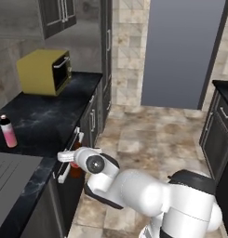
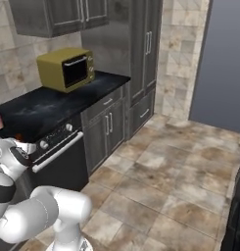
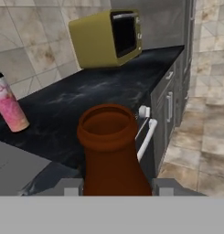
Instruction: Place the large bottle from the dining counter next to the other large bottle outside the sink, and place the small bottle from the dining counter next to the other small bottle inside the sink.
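Jaws [image 3: 117,186] clenched on the brown bottle [image 3: 111,151] off the table [image 3: 86,103] edge, hand view alone showed its open mouth, pink bottle [image 1: 8,131] at ten o'clock, left base view added sink [image 1: 10,174], yellow microwave [image 1: 44,71] beyond.

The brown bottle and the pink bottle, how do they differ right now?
The brown bottle is dark brown with an open, uncapped mouth; the pink bottle is pink with a dark cap. The brown bottle sits between the gripper's fingers, off the counter; the pink bottle stands upright on the black counter, beside the sink. Both are bottles.
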